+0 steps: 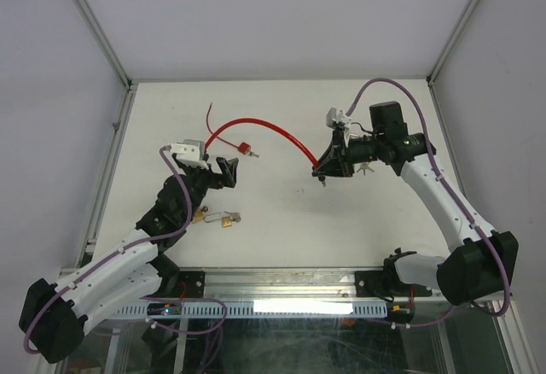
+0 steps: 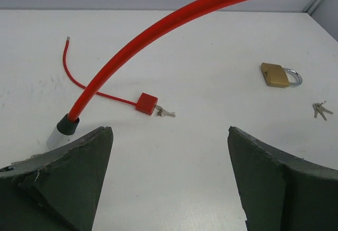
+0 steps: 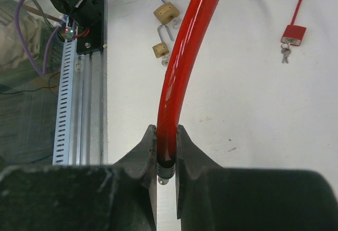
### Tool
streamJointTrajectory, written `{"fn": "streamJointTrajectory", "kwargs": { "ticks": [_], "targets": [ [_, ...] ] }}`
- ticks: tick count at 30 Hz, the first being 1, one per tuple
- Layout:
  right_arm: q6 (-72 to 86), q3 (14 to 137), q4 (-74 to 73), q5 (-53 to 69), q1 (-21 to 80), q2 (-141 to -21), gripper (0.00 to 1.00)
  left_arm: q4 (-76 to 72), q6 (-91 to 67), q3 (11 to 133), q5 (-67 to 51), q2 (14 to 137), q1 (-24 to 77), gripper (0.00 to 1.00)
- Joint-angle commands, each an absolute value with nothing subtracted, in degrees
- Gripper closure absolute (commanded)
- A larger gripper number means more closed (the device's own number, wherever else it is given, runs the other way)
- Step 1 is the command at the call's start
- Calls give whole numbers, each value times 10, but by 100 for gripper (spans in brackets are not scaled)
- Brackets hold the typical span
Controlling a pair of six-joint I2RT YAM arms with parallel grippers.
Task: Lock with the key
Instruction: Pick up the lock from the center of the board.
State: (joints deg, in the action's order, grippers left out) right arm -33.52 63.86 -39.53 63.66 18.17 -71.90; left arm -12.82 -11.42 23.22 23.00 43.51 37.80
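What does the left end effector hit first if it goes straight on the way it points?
Probably the thick red cable, arcing across ahead of the open left end effector. The small red lock with its keys lies on the table, below that line; depth is unclear.

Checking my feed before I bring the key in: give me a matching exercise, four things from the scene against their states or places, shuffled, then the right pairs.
Things:
1. left hand
2. right hand
3. small red padlock
4. two brass padlocks

States or places:
A. lying on the table beside the left arm
B. shut on the thick red cable
C. open, holding nothing
D. on a thin red wire, keys against it

Pairs: 1-C, 2-B, 3-D, 4-A.
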Motion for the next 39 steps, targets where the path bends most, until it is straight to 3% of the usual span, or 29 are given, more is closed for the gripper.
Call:
{"fn": "streamJointTrajectory", "kwargs": {
  "ticks": [1,6,10,20,25,34,39],
  "targets": [
    [-414,683,-435,650,155,-683,100,-184,-60,224,182,441,375,9],
    [-449,703,-479,653,136,-680,100,-280,-16,152,163,423,374,9],
    [-477,721,-514,655,121,-685,100,-308,-26,131,150,425,356,1],
    [-498,728,-541,663,107,-692,100,-329,-101,147,-22,498,236,1],
    [-501,729,-546,663,106,-696,100,-377,-86,147,-76,555,209,14],
    [-501,729,-549,669,106,-699,100,-438,-49,162,-108,632,159,15],
    [-501,730,-551,672,106,-704,100,-435,-74,199,-148,672,103,24]
  ]
}}
